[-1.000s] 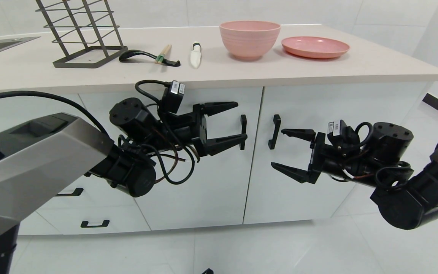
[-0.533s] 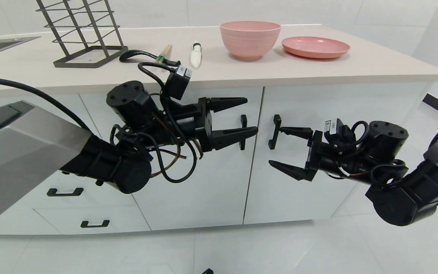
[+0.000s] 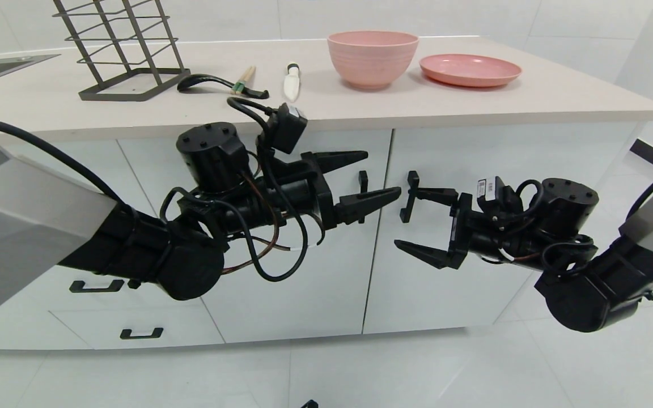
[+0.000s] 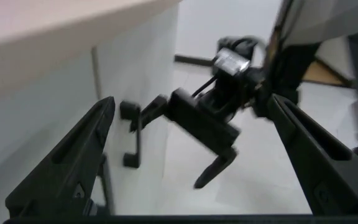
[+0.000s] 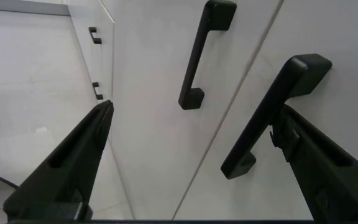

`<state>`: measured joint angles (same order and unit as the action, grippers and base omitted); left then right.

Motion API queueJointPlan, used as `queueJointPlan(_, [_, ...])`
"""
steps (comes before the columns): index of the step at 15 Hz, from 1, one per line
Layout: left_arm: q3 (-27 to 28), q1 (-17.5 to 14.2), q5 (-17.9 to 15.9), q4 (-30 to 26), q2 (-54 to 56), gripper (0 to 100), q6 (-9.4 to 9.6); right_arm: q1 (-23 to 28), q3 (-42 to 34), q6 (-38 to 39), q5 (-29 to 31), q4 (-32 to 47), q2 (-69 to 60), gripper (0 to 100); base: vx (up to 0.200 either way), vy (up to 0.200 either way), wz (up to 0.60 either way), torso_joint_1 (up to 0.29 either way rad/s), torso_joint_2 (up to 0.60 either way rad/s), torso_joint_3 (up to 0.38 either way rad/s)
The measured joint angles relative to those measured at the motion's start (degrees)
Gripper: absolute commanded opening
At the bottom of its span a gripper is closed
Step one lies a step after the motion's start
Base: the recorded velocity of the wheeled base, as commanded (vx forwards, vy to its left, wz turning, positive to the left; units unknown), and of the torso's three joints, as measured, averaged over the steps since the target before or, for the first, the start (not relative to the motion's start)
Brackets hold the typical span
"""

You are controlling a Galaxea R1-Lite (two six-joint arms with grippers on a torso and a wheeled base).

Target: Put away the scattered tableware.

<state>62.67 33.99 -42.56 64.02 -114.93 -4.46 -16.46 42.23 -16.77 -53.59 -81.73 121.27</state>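
While both arms hang in front of the white cabinet doors below the pink bowl (image 3: 373, 58), the left claw (image 3: 381, 173) and the right claw (image 3: 405, 218) stand spread wide, gripping nothing. Their tips face each other near two black door handles (image 3: 410, 195). The bowl sits upright on the table (image 3: 559, 96). Just right of the bowl, apart from it, lies the pink plate (image 3: 470, 69). Left of the bowl lie a white utensil (image 3: 291, 83), then chopsticks (image 3: 244, 79) meeting a black ladle (image 3: 221, 85), and farthest left a dark wire rack (image 3: 125, 51).
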Motion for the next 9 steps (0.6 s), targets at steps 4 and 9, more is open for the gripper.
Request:
queueJointPlan(4, [0.2, 2.65, 2.49, -3.05, 1.82, 100, 2.63, -0.02, -0.61, 0.02, -4.07, -0.15, 0.04, 100, 0.0, 0.0, 0.0, 0.0, 0.0, 0.0])
queueJointPlan(9, [0.13, 3.85, 2.99, -3.16, 2.52, 100, 4.46, 0.0, -5.08, 0.0, -6.84, -0.04, -1.78, 100, 0.0, 0.0, 0.0, 0.0, 0.0, 0.0])
